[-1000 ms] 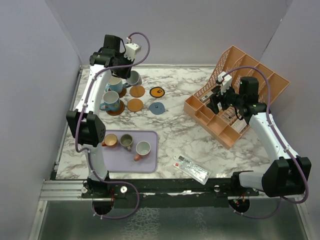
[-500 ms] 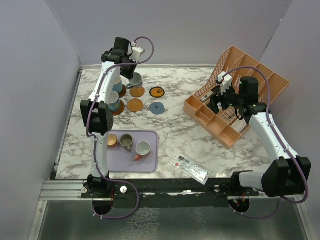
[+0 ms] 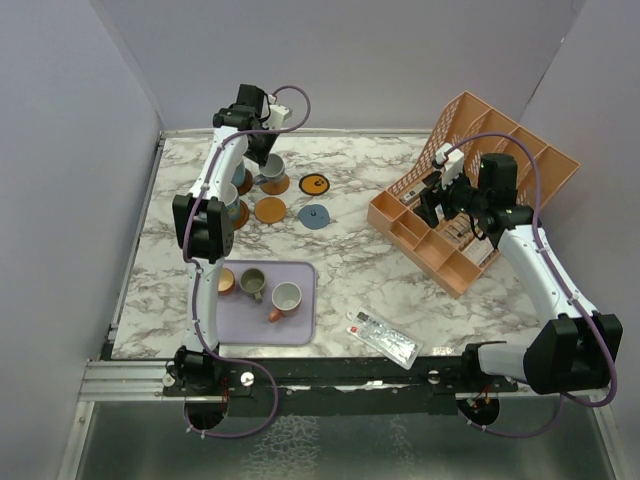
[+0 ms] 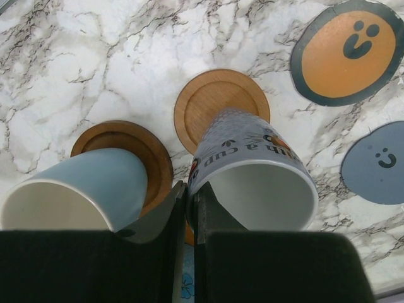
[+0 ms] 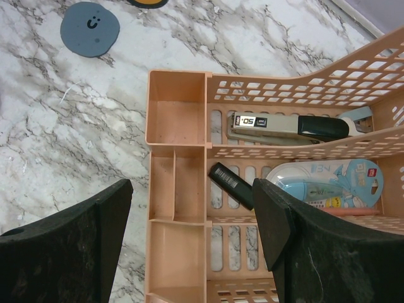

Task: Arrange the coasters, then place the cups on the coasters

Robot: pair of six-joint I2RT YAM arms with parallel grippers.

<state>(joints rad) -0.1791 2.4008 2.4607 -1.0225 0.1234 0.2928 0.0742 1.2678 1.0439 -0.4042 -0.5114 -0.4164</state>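
Lying nearest the arms' bases, a flat packet [image 3: 383,338] rests on the marble table [image 3: 360,260]. Just behind it on the left, the lavender tray [image 3: 300,325] holds 3 cups: an orange cup [image 3: 224,282], an olive-green cup [image 3: 252,283] and a pale cup with a salmon handle [image 3: 285,297]. Farther back on the right, the right gripper [image 5: 191,189] hangs with its fingers spread wide and nothing between them, above the orange organiser [image 5: 177,120], which holds a stapler [image 5: 287,126]. On the left, a bare tan coaster [image 3: 270,209] and the grey-blue coaster [image 4: 377,165] lie near each other, with the orange coaster with a black face [image 4: 347,47] behind them. A light blue cup [image 4: 95,186] stands on a dark brown coaster [image 4: 148,142]. Farthest back, the left gripper [image 4: 189,189] is clenched on the rim of the grey-white cup [image 4: 252,170], whose base is over the second tan coaster [image 4: 208,101]. I cannot tell whether the cup rests on it.
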